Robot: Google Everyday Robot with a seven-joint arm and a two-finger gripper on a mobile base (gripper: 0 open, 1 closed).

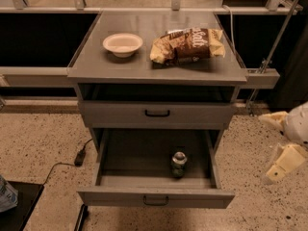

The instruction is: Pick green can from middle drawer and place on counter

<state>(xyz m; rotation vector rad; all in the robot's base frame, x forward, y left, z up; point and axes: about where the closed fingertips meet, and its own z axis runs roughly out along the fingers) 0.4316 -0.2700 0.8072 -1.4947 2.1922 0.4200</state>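
Two things crowd the desk (86, 66): white bowl (122, 44), then chip bag (187, 43). Below, the green can (179, 164) stands in the open middle drawer (120, 197). Far right hangs the gripper (282, 160), open; a low sideways reach could topple the can.

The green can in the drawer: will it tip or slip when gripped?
The green can stands upright and narrow, so a sideways push would probably tip it and let it roll on the flat floor of the middle drawer. Its smooth side may be slippery. The pincer hangs at the right edge, apart from it.
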